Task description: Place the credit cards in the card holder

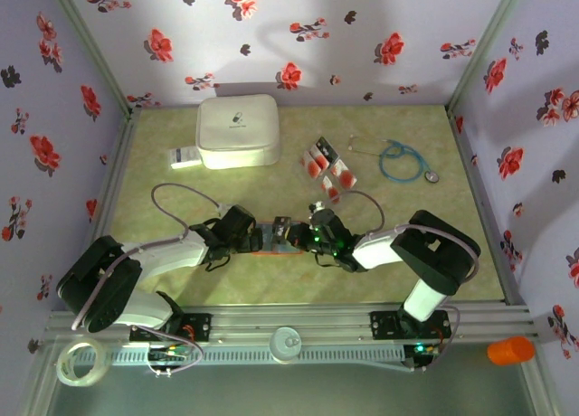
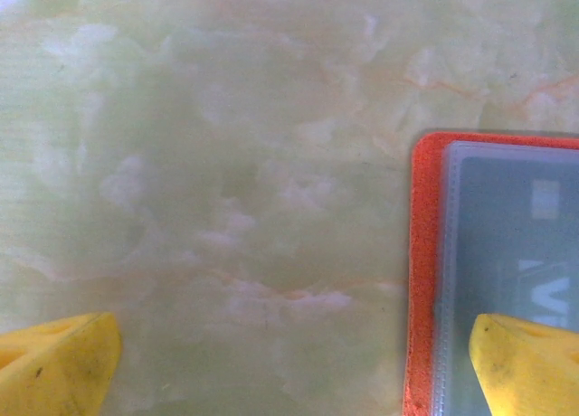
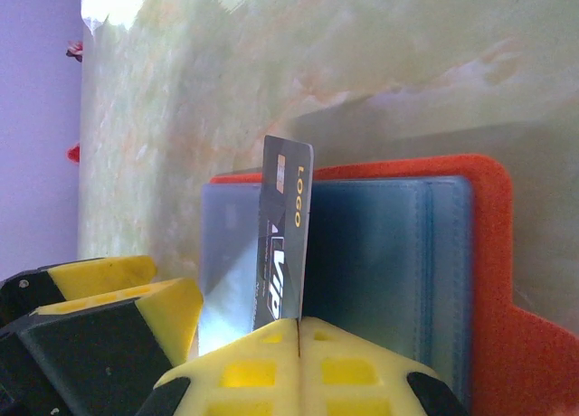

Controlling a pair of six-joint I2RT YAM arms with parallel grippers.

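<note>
Card pinched over the open holder

Card holder [image 1: 268, 250] lies open and flat on the green table [image 1: 163, 154], near the front, right between the two arms. It is orange-red on the outside, and its inside has bluish see-through pockets.

The right gripper [image 3: 298, 330] is squeezed tight on one card [image 3: 288, 244]. The card is tilted, with its printed face up, right over the pockets of the card holder [image 3: 389, 253]. It is dark, with yellow and white letters on it. Its far end looks close to a pocket, but I cannot tell if it is inside one.

The left gripper [image 2: 289, 371] is spread wide and holds nothing. One of its yellow fingers [image 2: 525, 362] is over the clear pocket of the card holder [image 2: 423, 253]. The other one is over the bare table [image 2: 226, 163]. I cannot tell if the finger presses on the holder.

From above, the left gripper [image 1: 261, 235] and the right gripper [image 1: 297, 235] meet nose to nose over the holder.

More credit cards [image 1: 326, 167] lie in a loose bunch farther back on the table, well apart from the holder. A big white case [image 1: 237, 131] sits at the back on the left. A blue stethoscope [image 1: 403, 160] lies at the back on the right.
</note>
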